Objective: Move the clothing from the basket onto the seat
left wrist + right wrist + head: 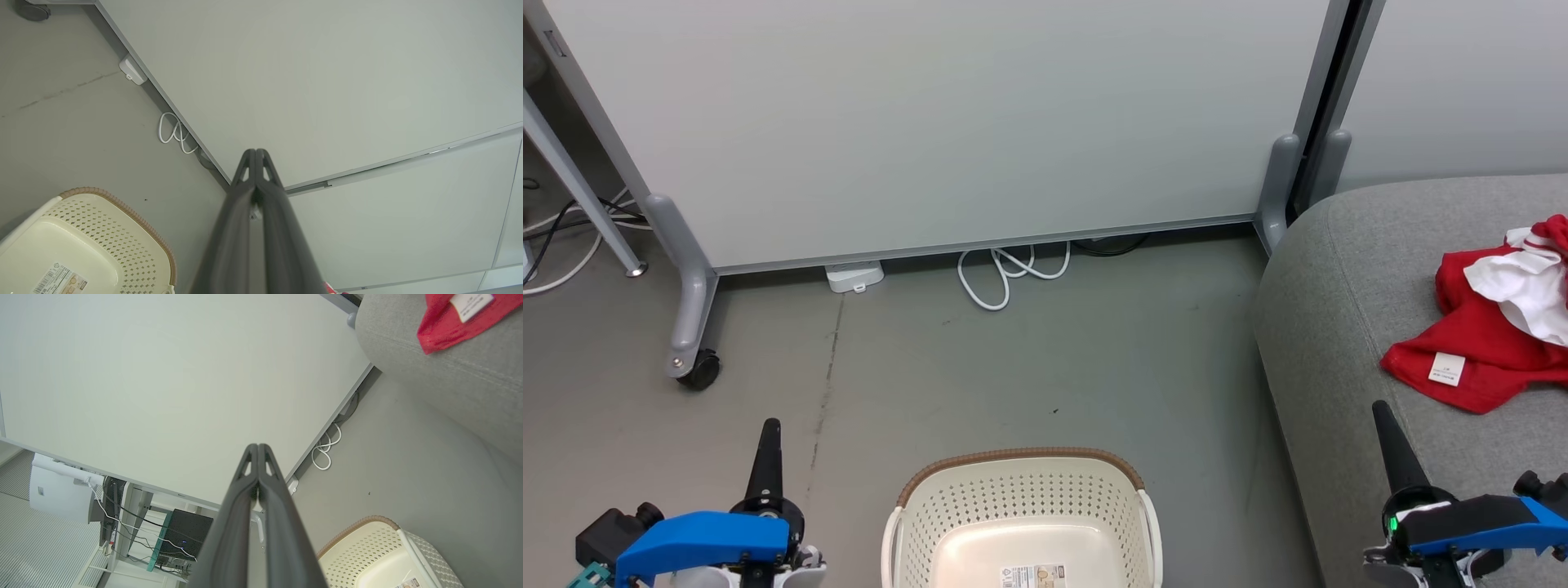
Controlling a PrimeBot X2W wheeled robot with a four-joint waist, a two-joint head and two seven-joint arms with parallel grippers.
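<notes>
Clothing (1478, 327) lies on the seat (1339, 327) — a red heap with a white part bunched on top and a small white tag (1446, 368) near its front edge. The seat is the big grey cushion on the robot's right side. The heap runs off the right edge of the head view.

The basket (1021, 454) stands on the grey floor (1054, 359), low in the middle of the head view, between the two arms. It is well apart from the clothing. Its smooth cream bottom shows, with a paper label (1033, 576) stuck on it.

The left gripper (769, 426) is to the left of the basket, over the floor. Its two dark fingers are pressed together — in the left wrist view the tips touch. The right gripper (1380, 408) shows against the front part of the seat, near the red heap, with a gap between them. Its fingers are together too, tip to tip in the right wrist view.

Behind the basket stands a big pale board (980, 122) on grey legs, one with a black wheel (701, 371). A white cord (1005, 282) lies looped on the floor under the board.
</notes>
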